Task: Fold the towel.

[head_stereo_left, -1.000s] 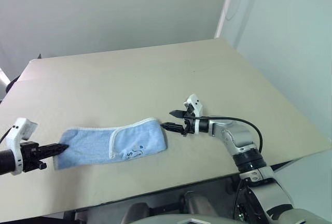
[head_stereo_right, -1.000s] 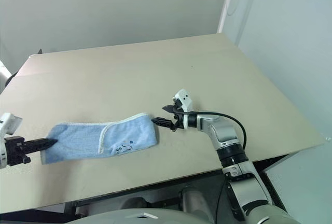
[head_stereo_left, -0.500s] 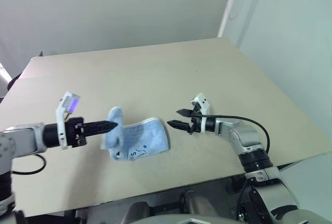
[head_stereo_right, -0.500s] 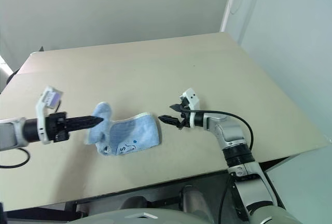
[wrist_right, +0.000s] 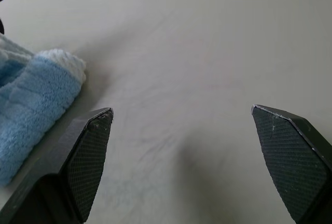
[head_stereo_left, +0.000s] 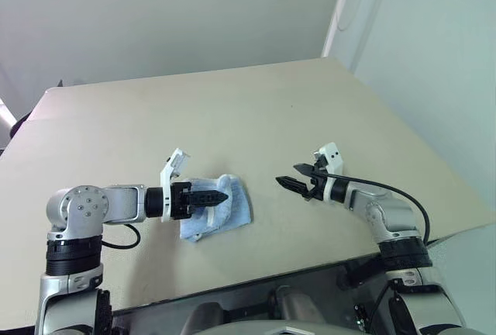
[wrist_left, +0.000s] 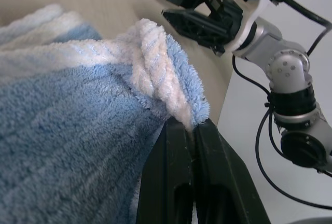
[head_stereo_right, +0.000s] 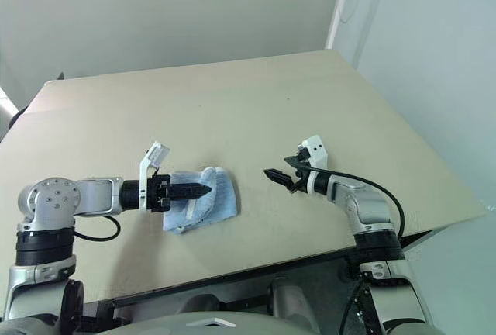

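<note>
On table: towel pinched in left gripper (bunched).

A bare test room: one plain beige table against blank pale walls.

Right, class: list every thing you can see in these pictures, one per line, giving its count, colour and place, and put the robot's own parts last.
towel: one, light blue with white edging, bunched on the table's near left part, one edge pinched by the left gripper.
table: one, beige, across the middle of the scene.
walls: two, pale grey-green, behind the table and to its right.
left gripper: one, black fingers, shut on the towel's edge, over the towel.
right gripper: one, black fingers, open, above the table to the right of the towel, apart from it.
</note>
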